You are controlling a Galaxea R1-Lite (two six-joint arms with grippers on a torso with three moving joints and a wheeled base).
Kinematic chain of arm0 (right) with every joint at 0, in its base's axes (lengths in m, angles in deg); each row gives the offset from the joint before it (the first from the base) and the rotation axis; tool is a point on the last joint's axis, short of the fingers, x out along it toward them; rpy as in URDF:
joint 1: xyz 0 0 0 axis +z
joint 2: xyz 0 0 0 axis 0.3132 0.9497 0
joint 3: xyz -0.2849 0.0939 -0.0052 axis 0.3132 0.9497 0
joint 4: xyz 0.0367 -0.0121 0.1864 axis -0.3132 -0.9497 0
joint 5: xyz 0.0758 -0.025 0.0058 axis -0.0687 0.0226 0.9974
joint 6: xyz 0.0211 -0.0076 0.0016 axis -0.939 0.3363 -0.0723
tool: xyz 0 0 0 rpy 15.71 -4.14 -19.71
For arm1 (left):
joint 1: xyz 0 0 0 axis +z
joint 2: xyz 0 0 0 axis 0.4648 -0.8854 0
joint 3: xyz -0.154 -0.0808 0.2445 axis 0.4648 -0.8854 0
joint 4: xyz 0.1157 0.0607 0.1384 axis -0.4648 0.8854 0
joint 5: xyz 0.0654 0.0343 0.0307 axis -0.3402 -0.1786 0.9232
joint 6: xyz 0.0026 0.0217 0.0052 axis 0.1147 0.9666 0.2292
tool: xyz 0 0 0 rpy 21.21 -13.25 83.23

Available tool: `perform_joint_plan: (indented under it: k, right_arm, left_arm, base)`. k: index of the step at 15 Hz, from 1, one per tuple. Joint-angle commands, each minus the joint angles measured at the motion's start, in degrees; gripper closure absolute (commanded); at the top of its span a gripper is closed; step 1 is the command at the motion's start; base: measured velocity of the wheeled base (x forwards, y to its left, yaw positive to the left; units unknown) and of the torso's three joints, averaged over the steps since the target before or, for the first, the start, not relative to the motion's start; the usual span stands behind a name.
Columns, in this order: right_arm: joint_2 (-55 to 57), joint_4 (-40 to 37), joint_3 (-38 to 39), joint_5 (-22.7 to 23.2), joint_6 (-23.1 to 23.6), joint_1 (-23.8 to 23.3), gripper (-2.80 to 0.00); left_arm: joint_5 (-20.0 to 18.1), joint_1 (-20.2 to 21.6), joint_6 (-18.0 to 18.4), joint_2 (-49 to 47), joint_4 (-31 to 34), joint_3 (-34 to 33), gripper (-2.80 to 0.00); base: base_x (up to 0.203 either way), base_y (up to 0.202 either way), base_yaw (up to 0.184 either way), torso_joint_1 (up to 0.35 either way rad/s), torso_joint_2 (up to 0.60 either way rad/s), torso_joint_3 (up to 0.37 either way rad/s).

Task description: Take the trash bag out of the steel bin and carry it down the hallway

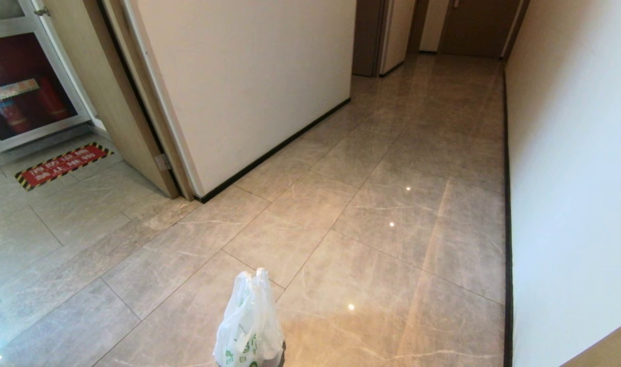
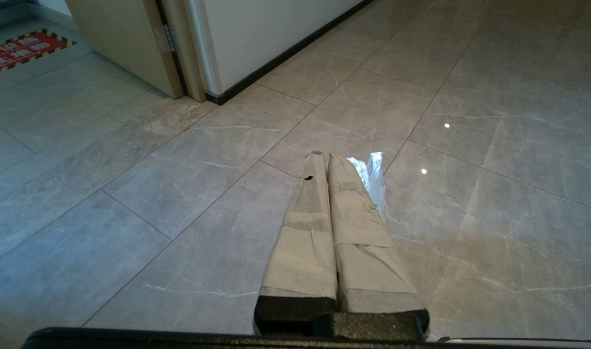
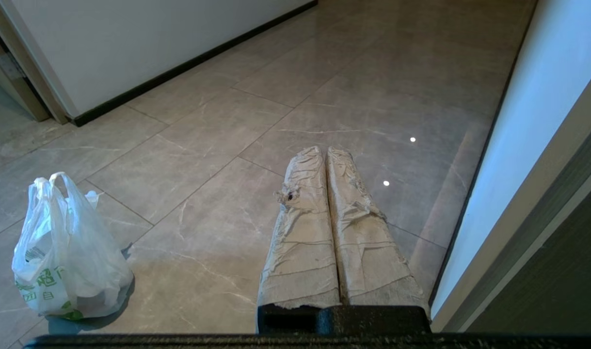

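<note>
The trash bag [image 1: 249, 326], white with green print and two loop handles, stands upright on the floor tiles at the near edge of the head view. The right wrist view shows the trash bag [image 3: 67, 257] off to one side of my right gripper [image 3: 323, 150], well apart from it. My right gripper is shut and empty. My left gripper [image 2: 324, 156] is also shut and empty, and the top of the bag [image 2: 373, 179] peeks out behind one taped finger [image 2: 358, 213]. The hallway [image 1: 432, 153] stretches ahead. The steel bin is out of view.
A cream wall with a black baseboard ends at a corner [image 1: 203, 196] ahead on the left, beside an open wooden door [image 1: 122, 97]. A glass cabinet [image 1: 25, 86] and a red floor sign [image 1: 60, 164] lie further left. The right wall [image 1: 570, 178] runs close by. Doors [image 1: 473, 25] close the far end.
</note>
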Motion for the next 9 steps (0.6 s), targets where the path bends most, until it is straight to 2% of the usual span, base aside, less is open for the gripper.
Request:
perform_joint_plan:
  k: [1,9]
  right_arm:
    - [-0.02,0.04,2.11,0.02,0.01,-0.01,0.00]
    - [-0.02,0.04,2.19,0.02,0.01,-0.01,0.00]
  left_arm:
    - [-0.02,0.01,-0.05,-0.09,-0.06,0.01,0.00]
    - [-0.11,0.01,-0.50,-0.09,-0.32,0.01,0.00]
  base:
    - [0.000,0.000,0.000,0.000,0.00,0.000]
    - [0.000,0.000,0.000,0.000,0.00,0.000]
